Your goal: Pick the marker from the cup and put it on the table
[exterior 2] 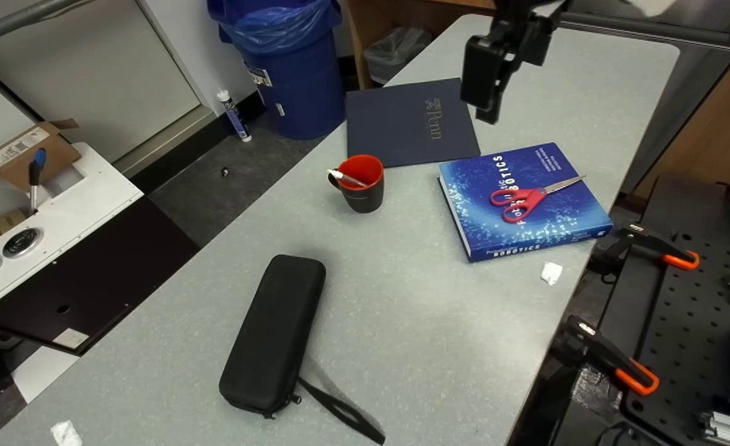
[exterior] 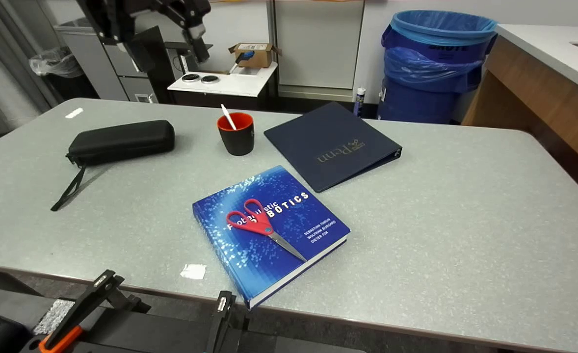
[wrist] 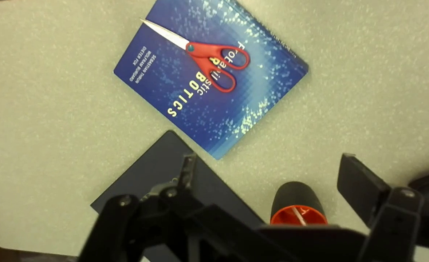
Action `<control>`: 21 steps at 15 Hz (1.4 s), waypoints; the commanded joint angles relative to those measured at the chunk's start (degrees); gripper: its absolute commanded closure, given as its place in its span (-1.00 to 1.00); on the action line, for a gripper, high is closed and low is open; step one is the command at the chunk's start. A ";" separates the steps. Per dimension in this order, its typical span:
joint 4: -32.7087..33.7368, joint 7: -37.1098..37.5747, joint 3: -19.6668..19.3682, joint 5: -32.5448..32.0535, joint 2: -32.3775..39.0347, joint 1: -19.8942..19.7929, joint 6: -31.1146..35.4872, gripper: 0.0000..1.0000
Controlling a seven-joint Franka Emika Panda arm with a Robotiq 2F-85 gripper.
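a slim, whitish marker leans tilted in a black, red-lined cup near the far edge of the counter; the tool stands spread apart.

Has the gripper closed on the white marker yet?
No: the gripper stands open in the wrist view, and the white marker leans in the red-lined black cup in an exterior view.

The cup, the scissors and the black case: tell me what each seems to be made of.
The cup: probably ceramic, possibly plastic; glossy red inside, with glints in the wrist view.
The scissors: likely plastic handles, evenly red; the blades look metal, silvery and shiny.
The black case: matte, perhaps fabric over a stiff shell, judging by its firm, rounded form.
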 commanded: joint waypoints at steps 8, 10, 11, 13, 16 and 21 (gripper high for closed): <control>7.84 1.81 -1.91 0.20 9.55 1.98 -0.64 -1.00; 13.70 3.43 -1.17 -1.23 17.03 2.22 -0.62 -1.00; 16.13 1.64 -1.32 -1.55 19.85 2.80 -0.75 -1.00; 21.97 0.99 -1.78 -1.96 26.34 3.89 -0.38 -1.00; 30.83 1.45 -3.20 -4.53 35.64 5.93 -0.01 -1.00; 42.36 0.03 -6.19 -1.53 45.78 9.03 -2.51 -1.00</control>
